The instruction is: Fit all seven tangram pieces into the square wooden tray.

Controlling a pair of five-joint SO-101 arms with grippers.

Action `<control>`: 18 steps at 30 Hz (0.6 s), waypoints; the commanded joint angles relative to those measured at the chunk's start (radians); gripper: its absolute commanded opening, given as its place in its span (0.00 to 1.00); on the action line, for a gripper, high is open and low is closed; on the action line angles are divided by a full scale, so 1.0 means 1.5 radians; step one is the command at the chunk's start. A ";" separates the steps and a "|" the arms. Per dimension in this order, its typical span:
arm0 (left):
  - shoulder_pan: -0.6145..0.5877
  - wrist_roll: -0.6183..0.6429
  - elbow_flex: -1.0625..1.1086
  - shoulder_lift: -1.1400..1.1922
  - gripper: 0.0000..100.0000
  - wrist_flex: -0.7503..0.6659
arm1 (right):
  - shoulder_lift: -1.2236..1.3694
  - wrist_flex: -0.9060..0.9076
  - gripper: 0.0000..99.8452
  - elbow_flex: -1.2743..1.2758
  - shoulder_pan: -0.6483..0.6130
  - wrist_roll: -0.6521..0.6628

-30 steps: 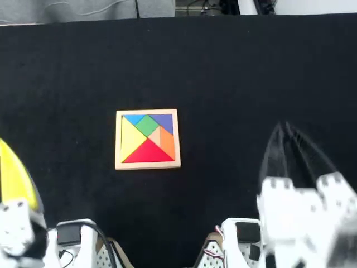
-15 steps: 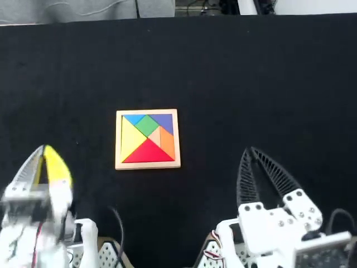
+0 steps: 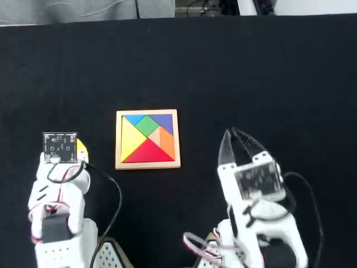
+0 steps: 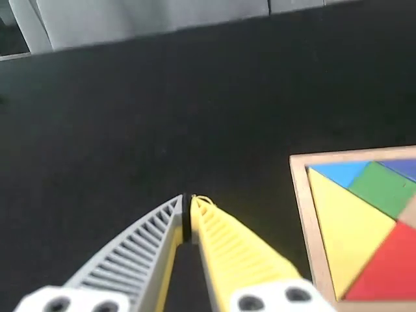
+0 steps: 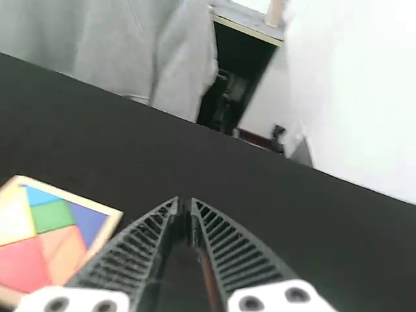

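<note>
The square wooden tray (image 3: 148,112) lies mid-table, filled edge to edge with coloured tangram pieces: yellow, red, orange, green, light blue, dark blue and a small tan one. The tray (image 4: 301,195) also appears beside my left gripper, and the tray (image 5: 13,183) lies off to one side of my right gripper. My left gripper (image 4: 190,198), grey and yellow, is shut with nothing in it, to the left of the tray near the front. My right gripper (image 5: 186,203), black, is shut and empty. In the high view the right gripper (image 3: 230,133) sits right of the tray.
Black cloth covers the table (image 3: 251,72). Both arm bases stand at the front edge, the left arm (image 3: 56,190) and the right arm (image 3: 256,201). Grey fabric and dark room clutter lie beyond the table's far edge.
Both arms have drawn back toward their bases and folded down. The left gripper has swung in from the left edge; the right one has shifted left. The tray has not moved.
</note>
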 commanded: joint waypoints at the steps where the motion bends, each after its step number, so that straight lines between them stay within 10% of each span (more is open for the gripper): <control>1: 0.002 0.096 0.136 0.002 0.03 -0.138 | -0.058 -0.064 0.01 0.075 0.045 -0.050; 8: -0.005 0.129 0.131 0.000 0.03 -0.040 | -0.058 -0.069 0.01 0.224 0.081 -0.119; 18: -0.003 -0.052 0.131 -0.001 0.03 0.171 | -0.057 -0.009 0.01 0.392 0.082 -0.115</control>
